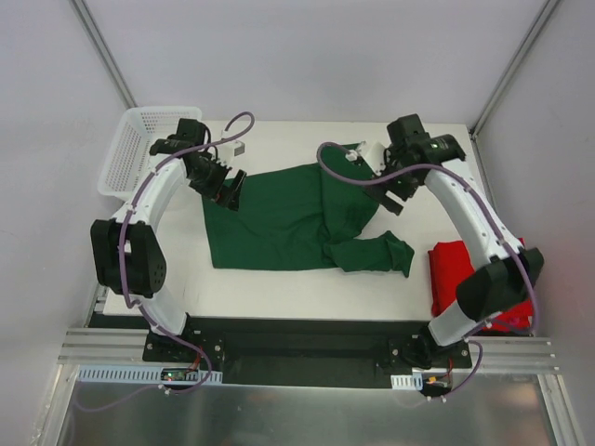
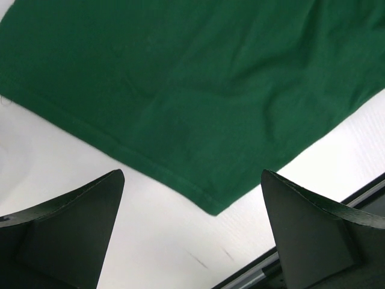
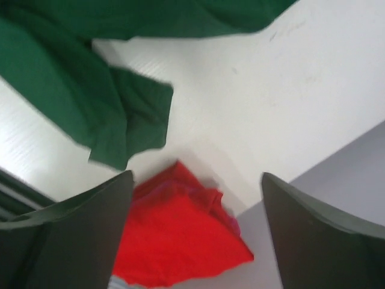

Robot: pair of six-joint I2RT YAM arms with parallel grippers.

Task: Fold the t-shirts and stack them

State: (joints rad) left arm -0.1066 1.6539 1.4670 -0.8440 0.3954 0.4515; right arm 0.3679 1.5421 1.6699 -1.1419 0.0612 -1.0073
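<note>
1. My left claw [image 2: 191,180] is spread wide with nothing between its fingers. It hangs just above the left edge of the green t-shirt [image 1: 279,218], and a hemmed corner of the cloth lies under it.
2. My right claw [image 3: 197,180] also has its fingers wide apart and grips nothing. It is raised over the table [image 1: 279,279], at the far right end of the green t-shirt.
3. The green t-shirt lies across the middle of the table. Its left part is fairly flat, its right part is bunched, and one sleeve trails toward the near right.
4. The red t-shirt [image 1: 456,269] sits crumpled at the table's right edge, partly under my right arm, near that green sleeve but apart from it.
5. A white mesh basket [image 1: 130,153] stands at the far left corner.
</note>
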